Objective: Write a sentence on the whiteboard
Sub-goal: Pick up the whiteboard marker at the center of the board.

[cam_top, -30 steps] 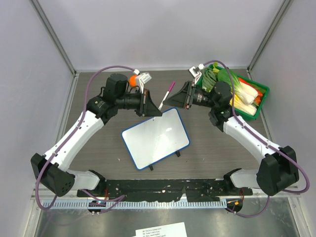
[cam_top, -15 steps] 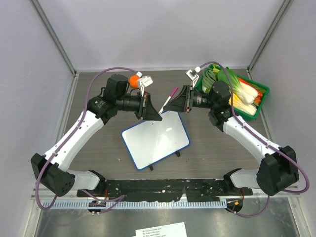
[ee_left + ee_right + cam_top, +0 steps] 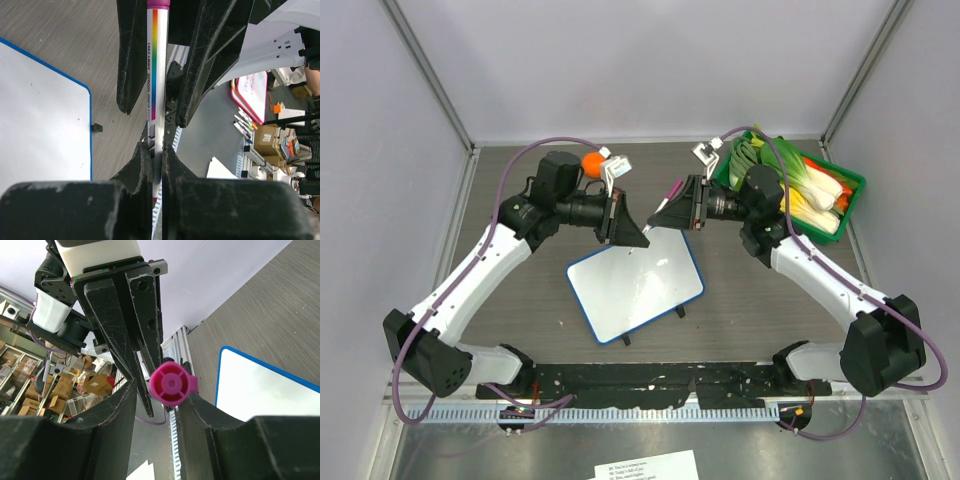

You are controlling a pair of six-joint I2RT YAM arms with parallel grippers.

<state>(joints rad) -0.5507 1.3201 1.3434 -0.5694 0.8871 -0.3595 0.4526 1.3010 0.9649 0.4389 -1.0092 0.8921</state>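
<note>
The whiteboard point(image 3: 635, 280), blue-framed, lies tilted on the table with a blank face point(image 3: 40, 115); no sentence is in view. My left gripper point(image 3: 642, 238) hangs over the board's far edge, shut on a white marker point(image 3: 155, 75) with a rainbow stripe. The marker point(image 3: 668, 196) points up and right, pink cap outward. My right gripper point(image 3: 663, 208) meets it from the right. In the right wrist view the pink cap point(image 3: 172, 383) sits between that gripper's point(image 3: 160, 390) jaws, against the right finger, with a gap on the left side.
A green crate point(image 3: 850, 185) of leeks and greens stands at the back right, behind my right arm. An orange ball point(image 3: 590, 162) sits by my left wrist. Grey walls close in the table on three sides. A printed sheet point(image 3: 645, 466) lies below the arm bases.
My right gripper has moved slightly down and toward the front at the marker's cap end and its jaws have narrowed round the cap. My left gripper has kept hold of the marker and barely moved.
</note>
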